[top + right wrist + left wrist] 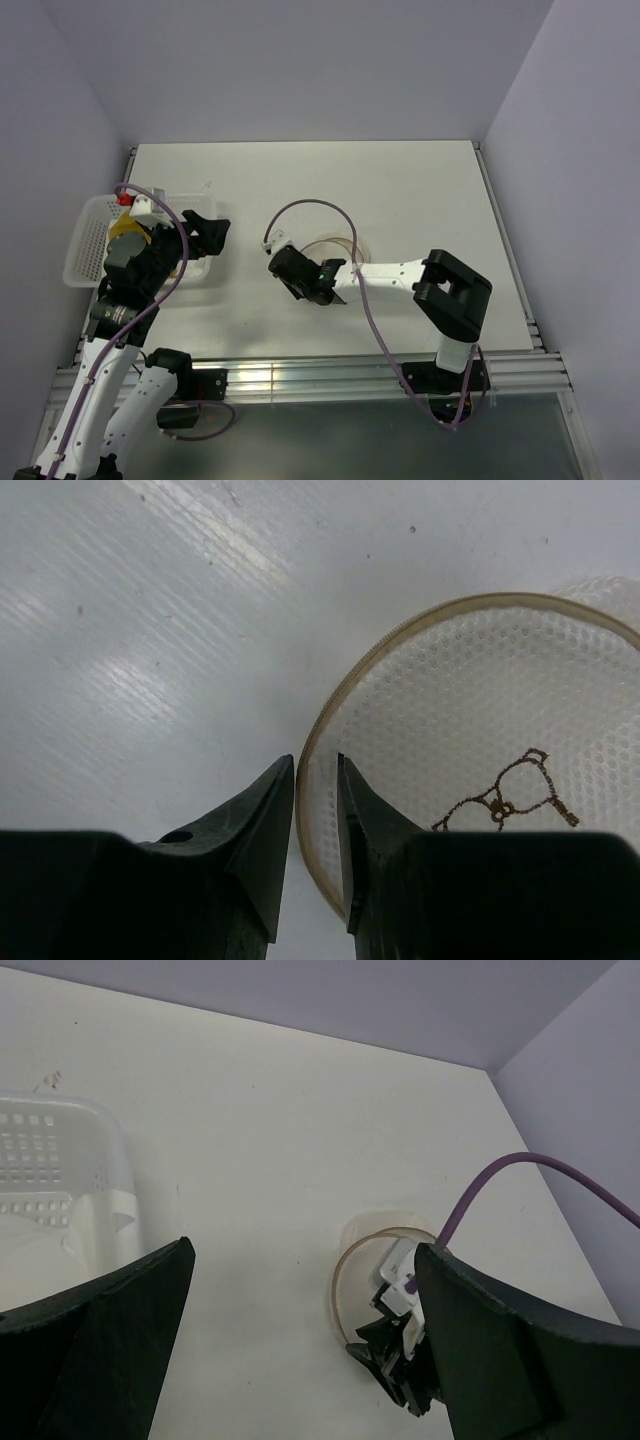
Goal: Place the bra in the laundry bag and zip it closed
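Observation:
The mustard-yellow bra [124,229] lies in the white perforated basket [84,240] at the left, partly hidden by my left arm. My left gripper [206,232] hangs open and empty beside the basket's right end; its wide jaws frame the left wrist view [305,1260]. The round white mesh laundry bag [345,246] lies flat mid-table, with its brownish zipper rim and a dark mark on the lid [480,710]. It also shows in the left wrist view [358,1270]. My right gripper [318,278] stands at the bag's near-left edge, its fingers closed to a narrow gap on the rim [316,765].
The basket [70,1150] holds pale cloth and stands at the table's left edge, with a small red piece [124,199] at its far end. A purple cable [300,205] arcs over the bag from my right wrist. Grey walls enclose the table.

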You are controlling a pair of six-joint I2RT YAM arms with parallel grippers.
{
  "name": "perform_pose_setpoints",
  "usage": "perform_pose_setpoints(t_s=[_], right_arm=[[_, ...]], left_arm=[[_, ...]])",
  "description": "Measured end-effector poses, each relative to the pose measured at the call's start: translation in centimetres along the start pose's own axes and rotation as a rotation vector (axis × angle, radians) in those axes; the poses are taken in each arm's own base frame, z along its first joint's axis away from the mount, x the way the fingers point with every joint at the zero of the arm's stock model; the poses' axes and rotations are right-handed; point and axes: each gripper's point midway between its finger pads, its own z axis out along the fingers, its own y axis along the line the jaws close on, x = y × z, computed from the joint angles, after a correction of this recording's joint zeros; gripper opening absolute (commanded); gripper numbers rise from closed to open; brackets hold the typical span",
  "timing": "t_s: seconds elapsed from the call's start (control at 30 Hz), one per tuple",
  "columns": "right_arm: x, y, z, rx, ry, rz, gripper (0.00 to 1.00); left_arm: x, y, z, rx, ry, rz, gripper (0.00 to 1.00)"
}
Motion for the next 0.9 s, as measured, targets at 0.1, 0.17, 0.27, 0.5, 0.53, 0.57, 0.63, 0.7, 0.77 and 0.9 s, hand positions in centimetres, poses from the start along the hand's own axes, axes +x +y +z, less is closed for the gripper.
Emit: perform_pose_setpoints(t_s=[0.1,0.17,0.27,0.5,0.53,0.57,0.63,0.7,0.77,0.9], right_arm=[[1.2,0.0,0.8,0.010,0.035,-0.015,0.27],[1.9,-0.1,1.4,0.024,0.056,-0.027,0.24],[2.2,-0.2,1.9,0.047,0.076,-0.048,0.12],[1.4,-0.5,1.5,0.099,0.052,-0.073,0.00],[1.2,-0.6,1.4,0.103,0.044,-0.070,0.00],[0.8,-0.7,1.1,0.104,0.027,-0.063,0.00],[-0.1,-1.1,0.0,0.101,-0.012,-0.043,0.00],[-1.5,-1.4,-1.7,0.086,-0.070,-0.014,0.00],[-4.1,-1.7,-4.1,0.059,-0.163,0.031,0.00],[-10.7,-1.7,-9.3,-0.037,-0.394,0.135,0.00]], left_arm=[[0.0,0.0,0.0,0.001,0.001,0.000,0.99],[0.0,0.0,0.0,0.002,0.001,0.000,0.99],[0.0,0.0,0.0,0.002,0.001,0.000,0.99],[0.1,0.0,0.0,0.001,0.003,-0.001,0.99],[0.1,0.0,0.0,0.001,0.003,-0.001,0.99],[0.1,0.0,0.0,0.001,0.003,-0.001,0.99],[0.1,-0.1,0.1,0.002,0.004,-0.001,0.99],[0.2,-0.1,0.1,0.006,0.008,-0.002,0.99],[0.3,-0.3,0.2,0.014,0.015,-0.006,0.99],[0.6,-0.2,0.4,0.014,0.027,-0.010,0.99]])
